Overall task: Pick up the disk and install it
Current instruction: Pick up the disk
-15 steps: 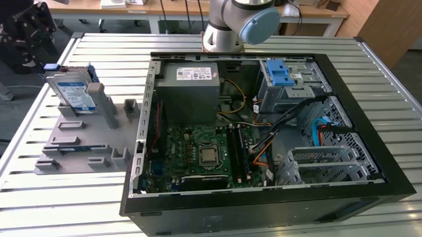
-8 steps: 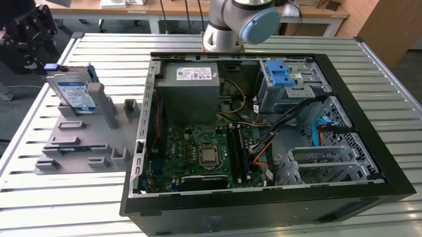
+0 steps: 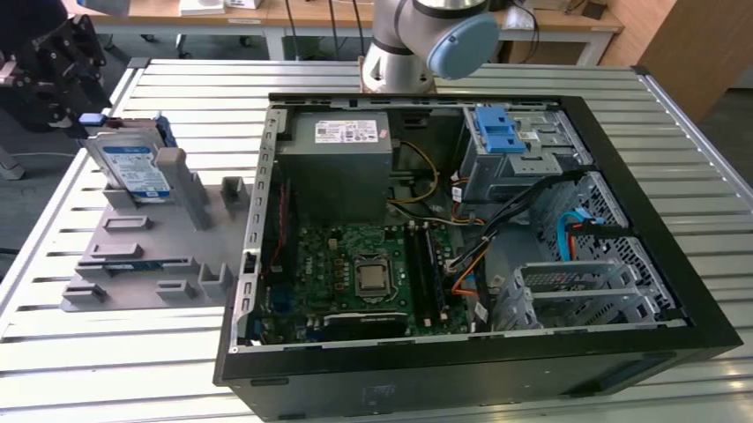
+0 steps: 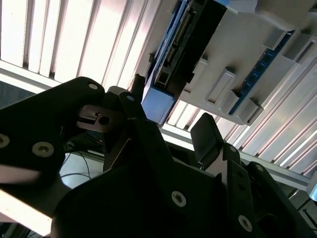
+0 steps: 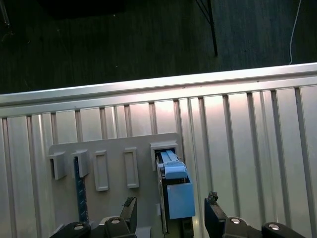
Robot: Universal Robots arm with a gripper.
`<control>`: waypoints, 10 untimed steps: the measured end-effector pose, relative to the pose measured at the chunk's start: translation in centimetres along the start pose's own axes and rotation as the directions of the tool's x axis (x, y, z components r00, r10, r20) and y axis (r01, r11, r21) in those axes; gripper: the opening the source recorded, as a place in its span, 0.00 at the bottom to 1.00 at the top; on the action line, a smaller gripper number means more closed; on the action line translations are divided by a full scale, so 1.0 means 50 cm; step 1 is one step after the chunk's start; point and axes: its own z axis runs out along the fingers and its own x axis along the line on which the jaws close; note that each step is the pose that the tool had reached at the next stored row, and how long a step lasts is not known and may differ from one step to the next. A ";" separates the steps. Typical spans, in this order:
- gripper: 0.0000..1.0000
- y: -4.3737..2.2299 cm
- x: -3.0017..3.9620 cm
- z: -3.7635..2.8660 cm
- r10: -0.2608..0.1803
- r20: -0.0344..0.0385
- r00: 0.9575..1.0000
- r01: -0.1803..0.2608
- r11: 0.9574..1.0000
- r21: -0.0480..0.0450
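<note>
Disk (image 3: 127, 169): stands on edge in a slot of the grey holder (image 3: 153, 256), at the far end of the holder on the exterior view's left. Label face out, blue carrier frame around it. Not lifted; it sits in the slot.

Holder sits on the slatted bench (image 3: 118, 370), just beside the open computer case (image 3: 471, 370) and outside it.

Claw (image 5: 171, 201): spread. In the first wrist view the two fingertips (image 5: 212, 199) stand one on each side of the disk's blue upper edge, with a gap on both sides. No contact that I can make out. The second wrist view looks along the dark fingers toward the disk's connector end and blue carrier corner, which lie just off the tips. In the exterior view the claw hangs over the holder's far end, close to the top of the disk.

Step in hand, by my reading: the approach for the pick. Claw lined up astride the disk, grasp not yet made. Install not begun.

What a grasp calls for, as I judge it: a straight descent along the disk's flat faces, tips clear of the holder's slot walls, then a squeeze across the thin dimension with both pads on the frame evenly. Off-centre, and the disk could tip in the slot.

Further out: inside the case, the metal drive bay (image 3: 535, 154) with a blue latch (image 3: 503, 132) on top sits at the far corner, well apart from the disk. Grey power-supply box (image 3: 341, 167) beside the bay. Arm base (image 3: 406, 44) beyond the case.
</note>
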 end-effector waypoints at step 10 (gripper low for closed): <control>0.65 0.006 -0.006 0.012 0.000 0.000 1.000 0.000 1.000 0.000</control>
